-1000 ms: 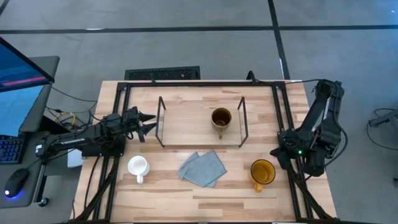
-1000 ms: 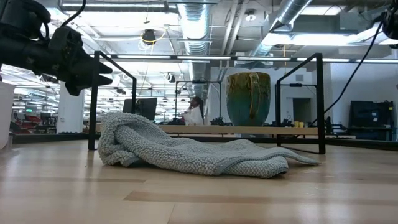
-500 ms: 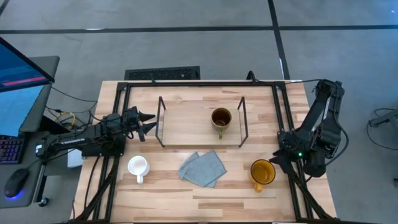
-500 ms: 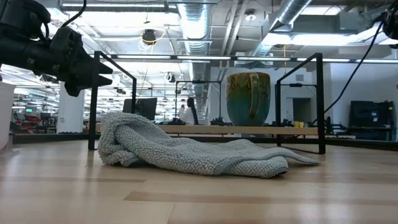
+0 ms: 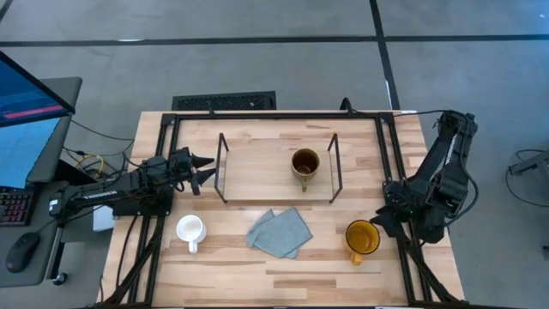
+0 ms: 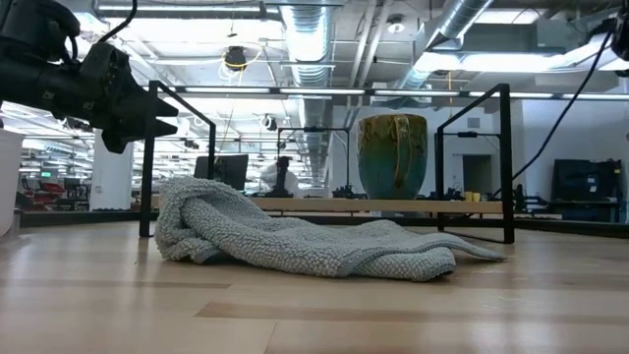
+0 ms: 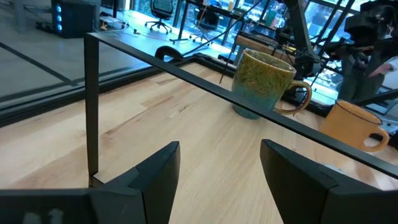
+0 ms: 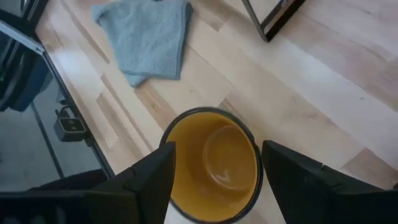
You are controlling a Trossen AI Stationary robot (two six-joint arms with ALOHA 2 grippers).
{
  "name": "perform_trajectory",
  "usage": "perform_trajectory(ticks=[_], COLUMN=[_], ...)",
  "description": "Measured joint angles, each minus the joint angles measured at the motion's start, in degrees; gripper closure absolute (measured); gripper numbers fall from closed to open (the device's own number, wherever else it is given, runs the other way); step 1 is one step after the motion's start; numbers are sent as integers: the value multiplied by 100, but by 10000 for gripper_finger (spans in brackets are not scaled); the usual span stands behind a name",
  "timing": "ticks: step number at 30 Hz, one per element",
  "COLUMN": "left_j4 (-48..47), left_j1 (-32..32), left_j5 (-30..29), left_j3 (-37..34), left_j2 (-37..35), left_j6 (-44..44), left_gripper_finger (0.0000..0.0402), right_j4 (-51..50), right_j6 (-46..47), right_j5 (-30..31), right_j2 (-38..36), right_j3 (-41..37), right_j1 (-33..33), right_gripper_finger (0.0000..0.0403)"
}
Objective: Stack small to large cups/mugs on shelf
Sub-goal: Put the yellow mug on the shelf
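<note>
The right tool (image 8: 214,171), fingers spread, hangs over the yellow mug (image 8: 211,165), whose handle shows in the high view. The left tool (image 7: 217,171), also spread, faces the shelf (image 7: 186,118) holding the olive mug (image 7: 264,84).

Low view's edge cuts off the white mug (image 6: 8,182).

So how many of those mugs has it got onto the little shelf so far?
One: the olive-brown mug stands on the shelf. The right pincer, open, hangs over the yellow mug, not gripping. The white mug waits on the table; the left pincer sits open beside the shelf.
</note>
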Motion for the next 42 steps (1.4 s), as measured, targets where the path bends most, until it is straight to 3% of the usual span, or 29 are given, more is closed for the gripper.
perform_trajectory(ticks=[14, 42], left_j4=[-2, -2], left_j1=[2, 2], left_j5=[4, 3], left_j3=[0, 0], left_j2=[0, 1], left_j6=[0, 2], left_gripper_finger=[187, 187], right_j4=[301, 459], right_j6=[-1208, -1521], right_j5=[-475, -1500], right_j2=[389, 1916], right_j3=[0, 0], right_j1=[-590, -1384], right_gripper_finger=[143, 143])
